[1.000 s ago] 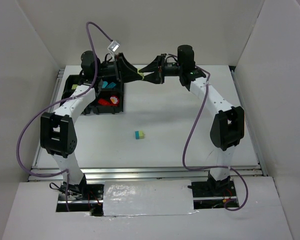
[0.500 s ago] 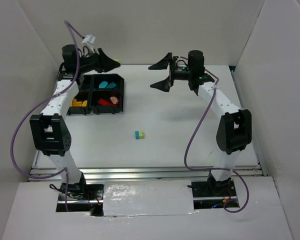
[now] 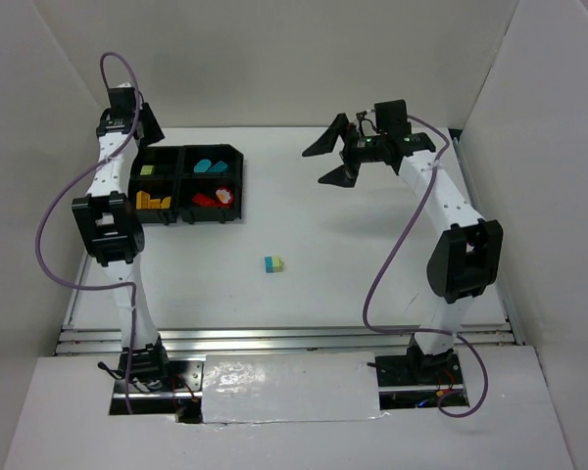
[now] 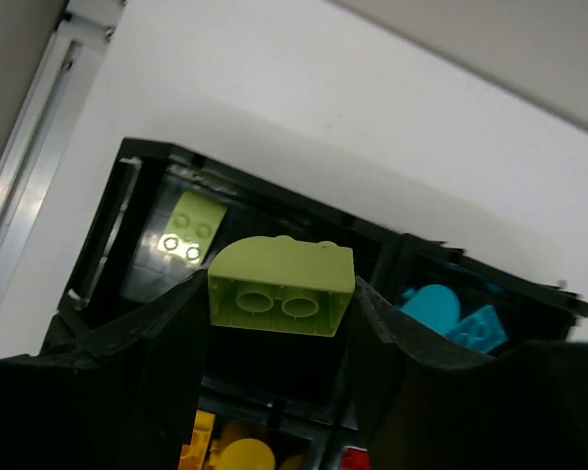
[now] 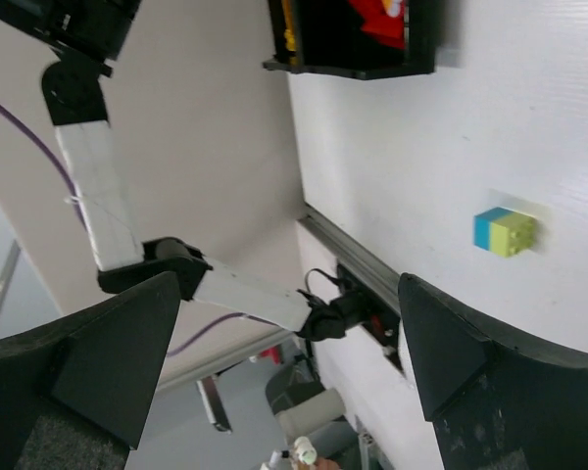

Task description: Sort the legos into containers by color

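Observation:
My left gripper is at the far left, over the back-left corner of the black tray of containers. It is shut on a lime-green lego, held above the compartment where another lime-green lego lies. Teal legos, yellow legos and red legos fill the other three compartments. A teal-and-lime lego lies alone on the table; it also shows in the right wrist view. My right gripper hangs open and empty at the back, right of the tray.
White walls close in the table on the left, back and right. A metal rail runs along the near edge by the arm bases. In the right wrist view, the tray's near wall sits at the top.
A second ago both grippers met at the back centre on the lime-green lego. The right gripper opened and drew back right; the left arm swung left with the lego to above the tray.

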`<state>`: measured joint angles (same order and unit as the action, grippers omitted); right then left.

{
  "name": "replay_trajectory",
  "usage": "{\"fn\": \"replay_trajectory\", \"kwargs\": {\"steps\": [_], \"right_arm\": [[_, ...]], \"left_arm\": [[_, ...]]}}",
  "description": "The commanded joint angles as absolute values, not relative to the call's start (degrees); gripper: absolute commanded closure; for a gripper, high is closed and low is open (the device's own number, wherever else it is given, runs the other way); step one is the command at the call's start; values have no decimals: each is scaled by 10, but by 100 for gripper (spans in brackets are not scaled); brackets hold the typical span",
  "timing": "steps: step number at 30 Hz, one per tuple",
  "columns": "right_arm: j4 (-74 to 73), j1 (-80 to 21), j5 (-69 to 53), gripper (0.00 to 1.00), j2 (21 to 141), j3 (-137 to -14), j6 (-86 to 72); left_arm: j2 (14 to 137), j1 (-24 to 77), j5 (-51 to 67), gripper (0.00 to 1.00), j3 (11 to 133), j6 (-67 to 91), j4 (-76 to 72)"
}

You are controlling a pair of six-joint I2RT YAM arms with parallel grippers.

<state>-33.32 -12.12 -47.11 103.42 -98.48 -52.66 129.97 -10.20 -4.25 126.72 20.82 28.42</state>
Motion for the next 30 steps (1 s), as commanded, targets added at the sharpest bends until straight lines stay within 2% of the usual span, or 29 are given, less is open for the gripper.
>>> {"fn": "replay_trajectory", "kwargs": {"steps": [1,3,5,6,8,9,10,11,19,21,27,30], "right_arm": [[-405,-123,-437,0,1040,-1039,-447],[-427,-124,-431,0,1059,-1054,-430],[-453,-124,-426,0,1072,-1083,-410],[-464,-123,-420,0,1086,-1094,-404],[-500,-123,-407,1,1101,-1136,-383],[-511,-124,-394,0,1114,-1151,-376],[-521,-124,-387,0,1121,-1165,-370],[-540,-124,-379,0,1127,-1192,-359],[-595,-162,-298,0,1164,-1232,-307],[-620,-181,-238,0,1173,-1240,-287],[-648,-226,-96,0,1169,-1235,-286],[-627,-225,-42,0,1123,-1171,-315]], "left_arm": [[1320,-100,-133,100,1324,178,345],[1331,-100,-140,98,1328,177,349],[1336,-101,-141,90,1324,174,349],[1339,-101,-139,78,1322,174,348],[1339,-101,-125,63,1319,174,345],[1339,-101,-119,41,1319,177,345],[1338,-101,-115,29,1321,179,348],[1335,-101,-107,1,1322,180,349],[1283,-101,-85,0,1337,178,362],[1252,-100,-67,0,1331,180,379],[1108,-40,-40,0,1165,209,388],[1067,68,-66,1,1101,214,437]]}}
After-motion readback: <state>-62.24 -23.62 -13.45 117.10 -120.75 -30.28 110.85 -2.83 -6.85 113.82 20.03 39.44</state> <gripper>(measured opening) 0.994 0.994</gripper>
